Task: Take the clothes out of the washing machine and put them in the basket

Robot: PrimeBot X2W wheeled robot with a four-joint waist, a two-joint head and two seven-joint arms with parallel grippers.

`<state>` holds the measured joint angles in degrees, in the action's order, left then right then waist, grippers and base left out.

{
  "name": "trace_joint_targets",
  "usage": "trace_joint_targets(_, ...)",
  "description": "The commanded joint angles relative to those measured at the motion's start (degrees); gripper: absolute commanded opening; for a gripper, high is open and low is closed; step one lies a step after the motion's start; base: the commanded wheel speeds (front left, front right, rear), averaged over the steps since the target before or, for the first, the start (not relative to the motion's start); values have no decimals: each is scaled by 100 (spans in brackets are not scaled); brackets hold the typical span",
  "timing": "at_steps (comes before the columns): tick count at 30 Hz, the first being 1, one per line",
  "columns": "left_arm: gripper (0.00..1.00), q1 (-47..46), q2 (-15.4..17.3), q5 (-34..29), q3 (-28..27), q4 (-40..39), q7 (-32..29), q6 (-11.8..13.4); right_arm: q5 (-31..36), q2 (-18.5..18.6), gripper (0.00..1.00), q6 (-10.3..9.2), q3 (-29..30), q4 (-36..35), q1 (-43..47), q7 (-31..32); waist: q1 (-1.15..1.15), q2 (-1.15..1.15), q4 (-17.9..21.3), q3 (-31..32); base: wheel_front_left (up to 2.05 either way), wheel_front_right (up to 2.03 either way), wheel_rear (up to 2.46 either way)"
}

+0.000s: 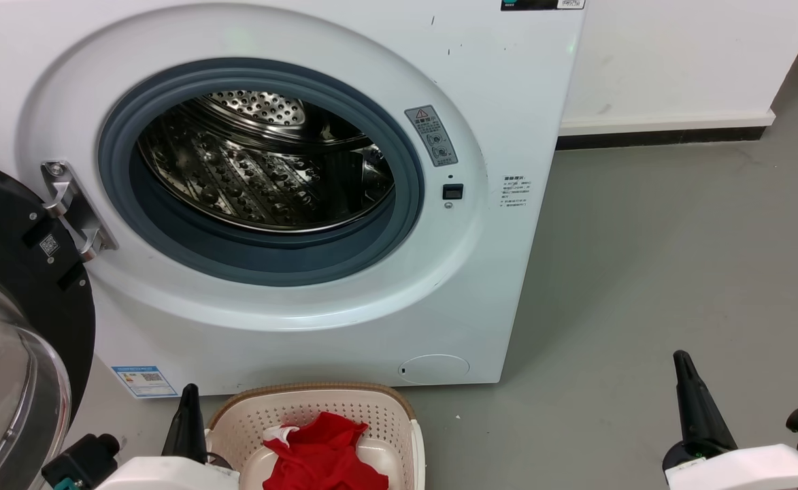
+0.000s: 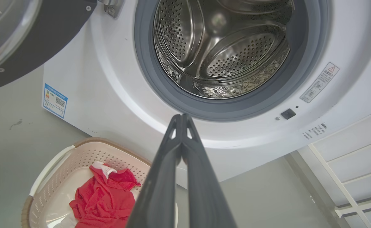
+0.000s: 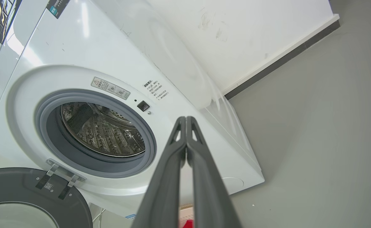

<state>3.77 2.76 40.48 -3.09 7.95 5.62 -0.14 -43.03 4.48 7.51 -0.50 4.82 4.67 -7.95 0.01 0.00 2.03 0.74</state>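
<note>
Left gripper (image 2: 181,117) and right gripper (image 3: 185,118): fingers closed tip to tip, gripping nothing. Red clothes (image 2: 104,196) lie in the basket (image 2: 77,148), just before the white washing machine (image 1: 507,102); its door (image 1: 24,272) stands open. Warning sticker (image 1: 431,135) and blue energy label (image 1: 143,381): print illegible. Grey floor (image 1: 677,258) stretches right to a white wall (image 1: 677,54)

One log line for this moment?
drum: looks empty | red clothes: in basket | door: open | left pincer: shut | right pincer: shut
</note>
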Motion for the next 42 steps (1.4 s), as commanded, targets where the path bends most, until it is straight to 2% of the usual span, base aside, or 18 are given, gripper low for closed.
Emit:
trace_joint_targets(1, 0, -167, 12, 217, -34, -33, -47, -50, -232, 48, 0, -1, 19, -19, -171, 38, 0, 0, -4, -2, 0, 0, 0)
trace_joint_targets(42, 0, -663, 15, 2996, -216, 325, -706, -450, -3014, 69, 0, -2, 224, 498, -703, 687, 0, 0, -96, -43, 0, 0, 0)
